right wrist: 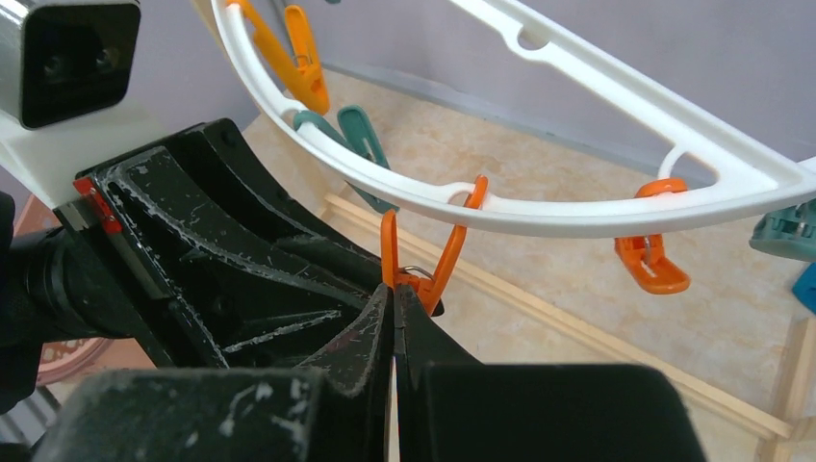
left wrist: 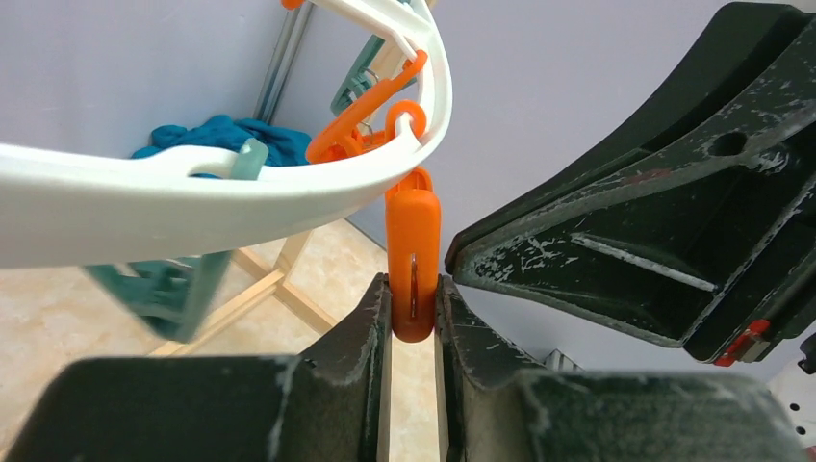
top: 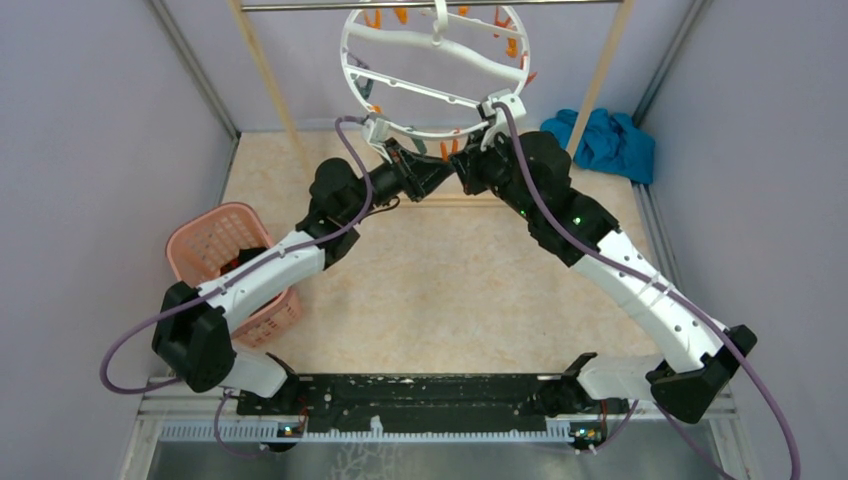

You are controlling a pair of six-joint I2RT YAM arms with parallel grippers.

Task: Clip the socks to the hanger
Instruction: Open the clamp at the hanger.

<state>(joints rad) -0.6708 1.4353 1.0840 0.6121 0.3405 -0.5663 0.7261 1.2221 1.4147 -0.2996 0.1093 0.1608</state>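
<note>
The hanger (top: 432, 62), a white ring with orange and teal clips, hangs from the metal bar at the back. My left gripper (top: 438, 172) is under its near rim. In the left wrist view it (left wrist: 414, 303) is shut on the lower end of an orange clip (left wrist: 414, 250) that hangs from the ring (left wrist: 192, 197). My right gripper (top: 468, 164) meets it from the right. Its jaws (right wrist: 395, 308) are shut, tips just under an orange clip (right wrist: 428, 260), with nothing visible between them. No sock shows at the grippers. A bit of dark and red fabric (top: 237, 263) lies in the basket.
A pink basket (top: 210, 235) stands at the left beside the left arm. A teal-blue cloth (top: 605, 140) lies at the back right. The wooden rack's posts (top: 265, 70) and base bar (right wrist: 616, 346) flank the hanger. Grey walls enclose the table.
</note>
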